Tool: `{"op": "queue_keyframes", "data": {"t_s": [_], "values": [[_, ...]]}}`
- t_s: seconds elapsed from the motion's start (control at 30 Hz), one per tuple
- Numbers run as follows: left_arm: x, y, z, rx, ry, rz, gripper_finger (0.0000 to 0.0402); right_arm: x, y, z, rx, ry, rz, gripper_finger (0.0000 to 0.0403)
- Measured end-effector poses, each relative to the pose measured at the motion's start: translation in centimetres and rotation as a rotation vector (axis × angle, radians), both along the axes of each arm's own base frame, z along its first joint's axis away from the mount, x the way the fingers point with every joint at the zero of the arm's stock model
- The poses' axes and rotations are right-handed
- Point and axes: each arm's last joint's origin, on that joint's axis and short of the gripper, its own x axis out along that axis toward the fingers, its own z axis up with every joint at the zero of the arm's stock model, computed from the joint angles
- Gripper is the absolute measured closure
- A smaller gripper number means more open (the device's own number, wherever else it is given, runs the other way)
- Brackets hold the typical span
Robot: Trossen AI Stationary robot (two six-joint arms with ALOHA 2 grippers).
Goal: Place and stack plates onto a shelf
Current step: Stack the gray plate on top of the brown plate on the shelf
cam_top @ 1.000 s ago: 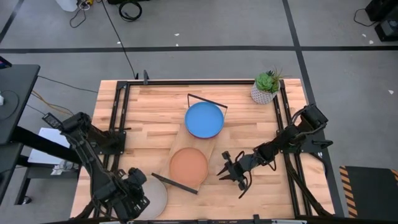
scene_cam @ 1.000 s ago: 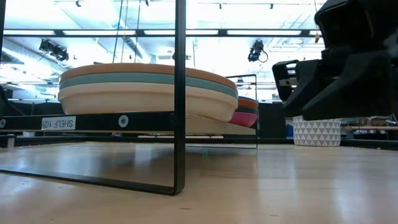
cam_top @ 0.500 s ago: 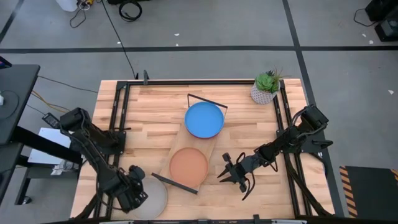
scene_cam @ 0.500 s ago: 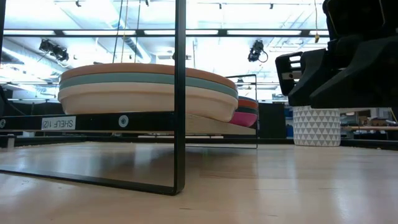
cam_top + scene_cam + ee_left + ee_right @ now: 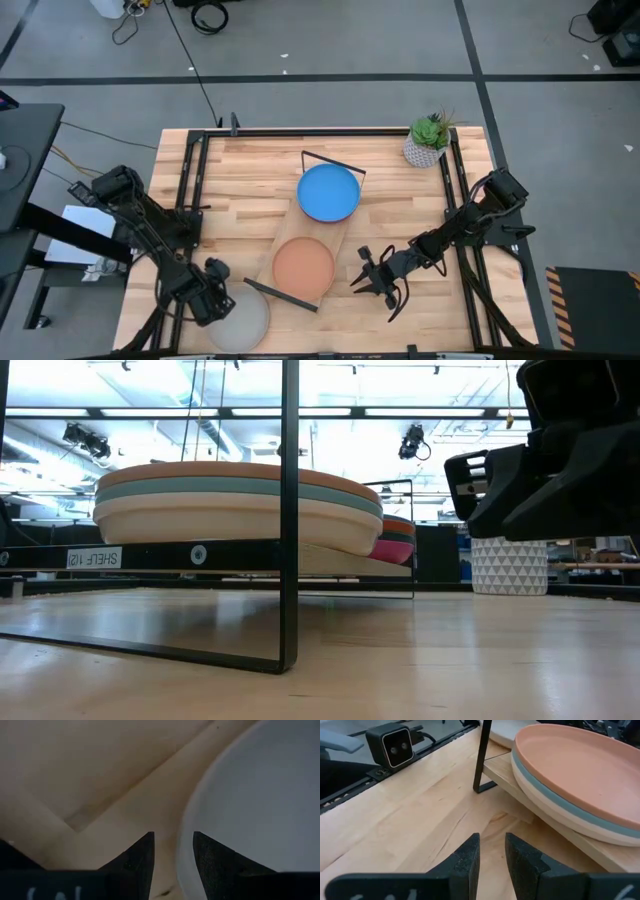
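The shelf [image 5: 312, 240] is a long, pale wooden board lying diagonally across the middle of the slatted wooden table [image 5: 250, 170], with a thin black wire frame [image 5: 333, 162] standing at each short end. Two stacks of round, matte plates sit on it. From above, the far stack is topped by a bright blue plate [image 5: 328, 192] and the near one by an orange plate [image 5: 303, 267]. Seen from table height, the near stack counts three: orange plate [image 5: 235, 469] on top, a teal plate [image 5: 235, 488] under it, a cream plate [image 5: 230, 518] at the bottom. In the far stack I can make out a magenta plate [image 5: 392, 549] low down, with more edges above it too small to count surely. One more, a grey plate [image 5: 243, 322], lies flat on the table off the shelf, at the near left corner.

The left gripper [image 5: 207, 296] hovers at that grey plate's rim; its wrist view shows the two dark fingers [image 5: 140, 857] a narrow gap apart with the plate's smooth pale edge [image 5: 260, 810] beside them, gripping nothing. The right gripper [image 5: 372, 280] sits low over the table just right of the orange stack, fingers [image 5: 465, 862] nearly together and empty.

A white patterned plant pot [image 5: 424, 150] with a green succulent stands at the far right corner.
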Motion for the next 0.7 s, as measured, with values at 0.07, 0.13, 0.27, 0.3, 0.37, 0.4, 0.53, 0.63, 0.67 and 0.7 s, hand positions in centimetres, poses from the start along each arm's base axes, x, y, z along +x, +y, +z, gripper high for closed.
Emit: {"op": "queue_keyframes", "data": {"t_s": [0.07,0.13,0.27,0.3,0.37,0.4,0.53,0.63,0.67,0.7], "values": [[0.0,0.1,-0.1,0.001,0.006,-0.004,0.0261,0.0,0.1,0.0,0.004,0.002,0.000,0.0305],[0.0,0.2,-0.1,-0.002,0.014,-0.006,0.0267,-0.1,0.1,0.0,0.005,0.002,0.002,0.0305],[0.2,0.2,-0.1,-0.021,0.030,-0.023,0.0303,-0.2,0.3,0.0,0.005,0.002,0.008,0.0305],[0.2,0.1,-0.1,-0.032,0.029,-0.036,0.0320,-0.2,0.3,0.0,0.005,0.002,0.009,0.0305],[0.3,0.0,-0.1,-0.043,0.024,-0.050,0.0361,-0.2,0.3,0.0,0.005,0.002,0.010,0.0305],[0.3,0.0,-0.1,-0.043,0.025,-0.048,0.0380,-0.2,0.3,0.0,0.005,0.002,0.009,0.0305],[0.3,0.0,-0.1,-0.052,0.034,-0.053,0.0387,-0.2,0.3,0.0,0.003,0.001,0.006,0.0305],[0.4,0.0,0.2,-0.081,0.036,-0.075,0.0388,-0.2,0.3,0.0,0.003,0.001,0.005,0.0305],[0.4,0.0,0.5,-0.102,0.023,-0.082,0.0389,-0.2,0.3,0.0,0.003,0.001,0.005,0.0305],[0.4,0.0,0.9,-0.126,0.005,-0.092,0.0389,-0.2,0.3,0.0,0.003,0.001,0.005,0.0305]]}}
